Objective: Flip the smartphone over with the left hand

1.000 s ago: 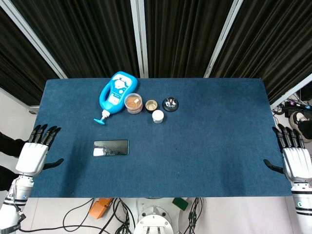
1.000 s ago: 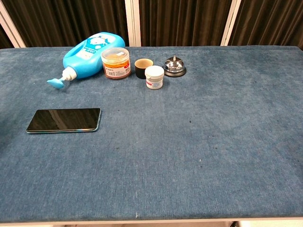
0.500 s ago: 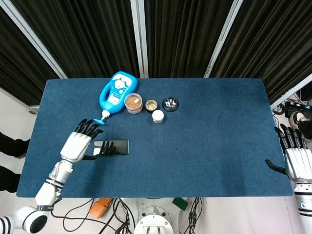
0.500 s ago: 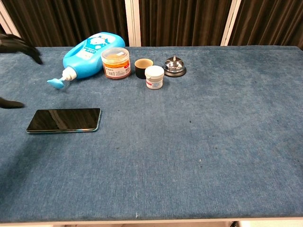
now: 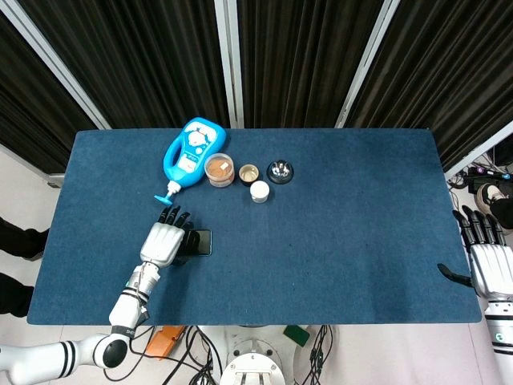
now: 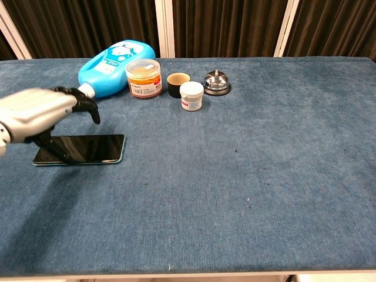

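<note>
A black smartphone lies flat, screen up, on the blue table at its left side. In the head view only its right end shows past my hand. My left hand hovers over the phone's left part, palm down with fingers spread; in the chest view the left hand hangs just above the phone, a dark fingertip reaching down to its left end. It holds nothing. My right hand rests open off the table's right edge, fingers straight, and does not show in the chest view.
At the back left lies a blue pump bottle on its side. Beside it stand an orange jar, a small dark cup, a white jar and a silver call bell.
My left hand has swung in from the table's left edge to a spot over the phone. The phone and my right hand have stayed where they were.
</note>
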Action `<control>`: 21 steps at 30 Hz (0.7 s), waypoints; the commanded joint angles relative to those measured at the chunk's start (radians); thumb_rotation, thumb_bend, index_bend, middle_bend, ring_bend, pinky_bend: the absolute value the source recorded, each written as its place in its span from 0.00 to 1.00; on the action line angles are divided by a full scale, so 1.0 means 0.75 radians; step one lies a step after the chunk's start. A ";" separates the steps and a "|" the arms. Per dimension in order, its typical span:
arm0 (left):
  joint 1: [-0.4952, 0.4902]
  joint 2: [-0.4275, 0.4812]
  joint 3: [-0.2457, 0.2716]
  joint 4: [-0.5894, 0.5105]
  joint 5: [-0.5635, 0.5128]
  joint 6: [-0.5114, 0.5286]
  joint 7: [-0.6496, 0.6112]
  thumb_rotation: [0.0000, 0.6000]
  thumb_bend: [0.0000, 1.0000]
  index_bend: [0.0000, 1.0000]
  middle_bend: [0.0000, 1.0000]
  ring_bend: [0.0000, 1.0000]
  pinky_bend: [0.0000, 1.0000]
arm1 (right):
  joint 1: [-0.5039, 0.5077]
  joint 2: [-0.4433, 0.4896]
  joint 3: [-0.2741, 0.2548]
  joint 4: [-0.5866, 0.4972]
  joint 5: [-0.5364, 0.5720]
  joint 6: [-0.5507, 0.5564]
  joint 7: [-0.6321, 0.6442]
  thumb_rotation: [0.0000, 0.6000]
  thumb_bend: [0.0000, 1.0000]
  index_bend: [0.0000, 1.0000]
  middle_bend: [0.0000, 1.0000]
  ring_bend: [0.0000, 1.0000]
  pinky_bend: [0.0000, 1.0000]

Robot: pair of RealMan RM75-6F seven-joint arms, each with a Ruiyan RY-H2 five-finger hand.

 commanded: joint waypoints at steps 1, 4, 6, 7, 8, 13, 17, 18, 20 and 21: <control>-0.001 -0.023 0.015 0.024 -0.020 0.011 0.008 1.00 0.17 0.30 0.11 0.01 0.00 | 0.001 -0.001 0.001 0.002 0.002 -0.003 0.001 1.00 0.24 0.00 0.07 0.00 0.00; 0.000 -0.039 0.022 0.041 -0.036 0.022 0.008 1.00 0.17 0.30 0.11 0.01 0.00 | 0.003 -0.002 0.001 0.003 0.003 -0.006 0.000 1.00 0.24 0.00 0.07 0.00 0.00; 0.001 -0.047 0.027 0.054 -0.045 0.028 0.006 1.00 0.17 0.30 0.11 0.01 0.00 | 0.004 -0.002 0.001 0.004 0.005 -0.008 -0.002 1.00 0.24 0.00 0.07 0.00 0.00; 0.002 -0.049 0.029 0.058 -0.048 0.033 0.007 1.00 0.17 0.30 0.11 0.01 0.00 | 0.004 -0.003 0.001 0.003 0.006 -0.009 -0.002 1.00 0.24 0.00 0.07 0.00 0.00; 0.002 -0.051 0.031 0.061 -0.053 0.036 0.008 1.00 0.17 0.30 0.11 0.01 0.00 | 0.005 -0.003 0.001 0.003 0.007 -0.011 -0.003 1.00 0.24 0.00 0.07 0.00 0.00; -0.003 -0.055 0.043 0.074 -0.078 0.030 0.013 1.00 0.17 0.30 0.11 0.01 0.00 | 0.006 -0.004 0.001 0.001 0.012 -0.016 -0.007 1.00 0.24 0.00 0.07 0.00 0.00; -0.013 -0.064 0.046 0.094 -0.099 0.013 0.010 1.00 0.18 0.30 0.11 0.00 0.00 | 0.006 -0.004 0.001 -0.001 0.014 -0.015 -0.010 1.00 0.24 0.00 0.07 0.00 0.00; -0.015 -0.066 0.047 0.101 -0.105 0.008 0.009 1.00 0.18 0.30 0.10 0.00 0.00 | 0.005 -0.003 0.000 -0.002 0.014 -0.015 -0.010 1.00 0.24 0.00 0.07 0.00 0.00; -0.019 -0.068 0.047 0.106 -0.117 0.000 0.004 1.00 0.19 0.30 0.10 0.00 0.00 | 0.004 -0.003 0.000 -0.004 0.017 -0.015 -0.010 1.00 0.24 0.00 0.07 0.00 0.00; -0.021 -0.069 0.047 0.109 -0.118 -0.001 0.000 1.00 0.20 0.30 0.10 0.00 0.00 | 0.004 -0.003 0.000 -0.004 0.018 -0.015 -0.011 1.00 0.24 0.00 0.07 0.00 0.00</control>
